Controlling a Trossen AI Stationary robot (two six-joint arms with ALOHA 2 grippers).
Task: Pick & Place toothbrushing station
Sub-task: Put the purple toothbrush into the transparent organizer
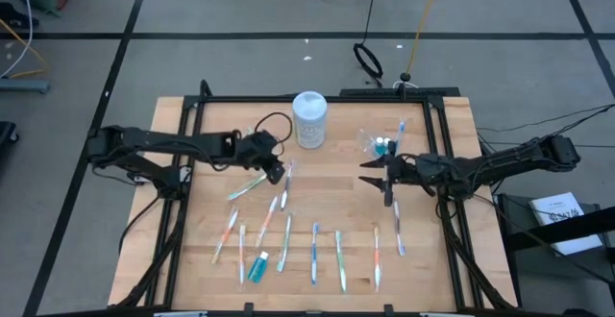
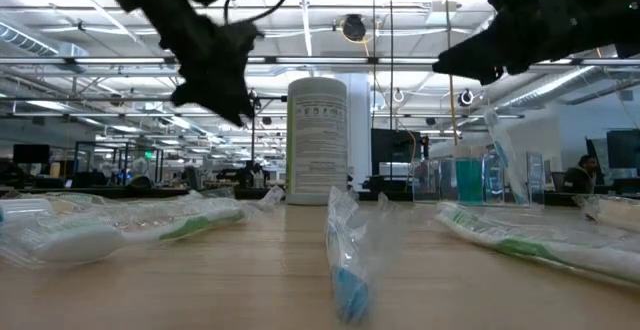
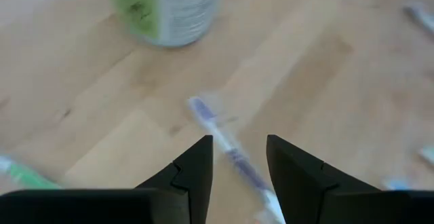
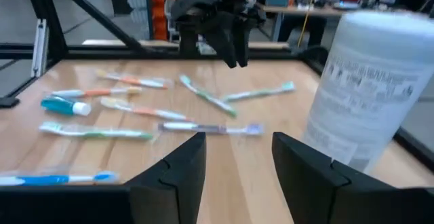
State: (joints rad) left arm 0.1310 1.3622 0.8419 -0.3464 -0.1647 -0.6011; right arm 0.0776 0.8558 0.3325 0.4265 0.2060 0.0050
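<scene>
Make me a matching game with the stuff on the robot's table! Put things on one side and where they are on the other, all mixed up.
Things:
1. white canister
2. clear cup
3. teal toothpaste tube
4. left gripper

Places:
A. lying in the front row among the toothbrushes
B. standing at the back, near the middle of the table
C. open above a purple toothbrush
D. at the back, just behind the right gripper

Pairs: 1-B, 2-D, 3-A, 4-C

Wooden table (image 1: 452,231), toothbrushes (image 1: 314,253), canister (image 1: 309,118)
</scene>
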